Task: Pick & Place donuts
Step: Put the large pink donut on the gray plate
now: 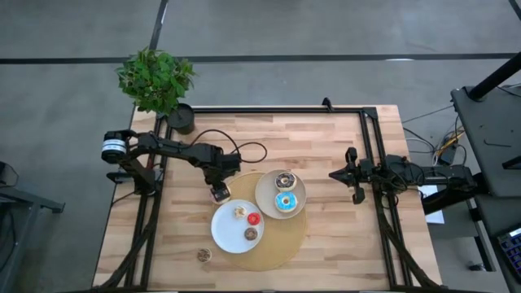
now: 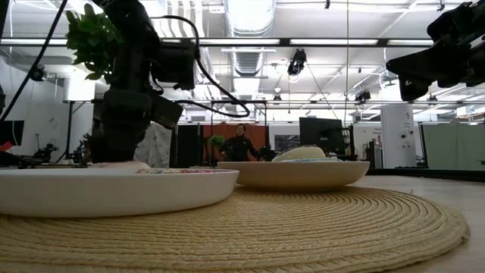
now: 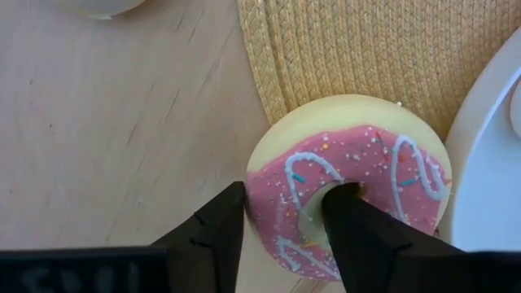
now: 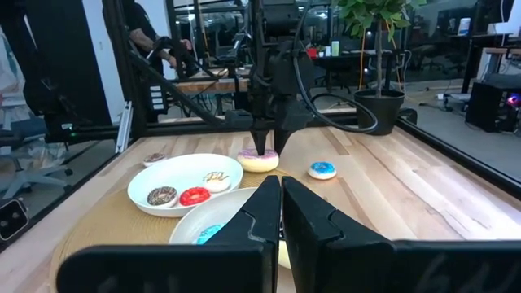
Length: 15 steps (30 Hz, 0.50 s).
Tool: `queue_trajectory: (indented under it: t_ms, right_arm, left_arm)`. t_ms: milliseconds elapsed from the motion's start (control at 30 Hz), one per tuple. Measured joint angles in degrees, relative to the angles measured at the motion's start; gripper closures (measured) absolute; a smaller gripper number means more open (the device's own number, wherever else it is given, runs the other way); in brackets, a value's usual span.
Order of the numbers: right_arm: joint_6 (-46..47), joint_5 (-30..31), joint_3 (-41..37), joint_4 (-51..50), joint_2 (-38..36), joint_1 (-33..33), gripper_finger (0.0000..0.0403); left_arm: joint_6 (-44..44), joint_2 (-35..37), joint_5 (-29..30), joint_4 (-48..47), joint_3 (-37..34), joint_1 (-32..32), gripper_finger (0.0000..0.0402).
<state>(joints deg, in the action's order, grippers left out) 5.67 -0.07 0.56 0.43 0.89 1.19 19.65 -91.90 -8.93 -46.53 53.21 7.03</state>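
Observation:
A pink-iced donut [image 3: 358, 171] lies flat, partly on the woven mat's edge [image 3: 326, 57] and partly on the wood table. My left gripper [image 3: 285, 199] points down at it, part open around its ring; the right wrist view shows that gripper [image 4: 262, 150] on the donut [image 4: 259, 161]. The white plate [image 1: 224, 236] holds cream [image 1: 240, 212], red [image 1: 254, 219] and brown [image 1: 251, 233] mini donuts. The beige plate [image 1: 267, 195] holds a chocolate donut [image 1: 284, 180] and a blue-sprinkled one [image 1: 285, 202]. My right gripper [image 4: 281, 183] waits shut at the table's right side. My left gripper has one finger [image 3: 350, 228] in the pink donut's hole and the other finger [image 3: 220, 236] against the ring's outer side [image 3: 256, 191]. The fingers come from above, pointing down. The donut lies flat, its icing up, on the mat's edge and the table.
A blue mini donut [image 4: 322, 169] lies on the wood beyond the pink one, and a brown mini donut [image 1: 204, 255] near the table's front left. A potted plant [image 1: 159, 81] stands at the far left corner. A person [image 2: 241, 144] stands far behind the table.

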Motion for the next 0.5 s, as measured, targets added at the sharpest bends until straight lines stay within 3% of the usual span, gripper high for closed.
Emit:
queue_trajectory:
  t_ms: [200,500]
  right_arm:
    - [0.10,0.01,0.00,0.00,0.00,0.00,0.0394]
    - [-0.12,0.00,-0.01,0.00,0.00,0.00,0.0394]
  left_arm:
    - [0.01,0.00,-0.13,0.01,0.00,0.00,0.0300]
    - [0.03,-0.04,-0.22,0.03,0.00,-0.02,0.0305]
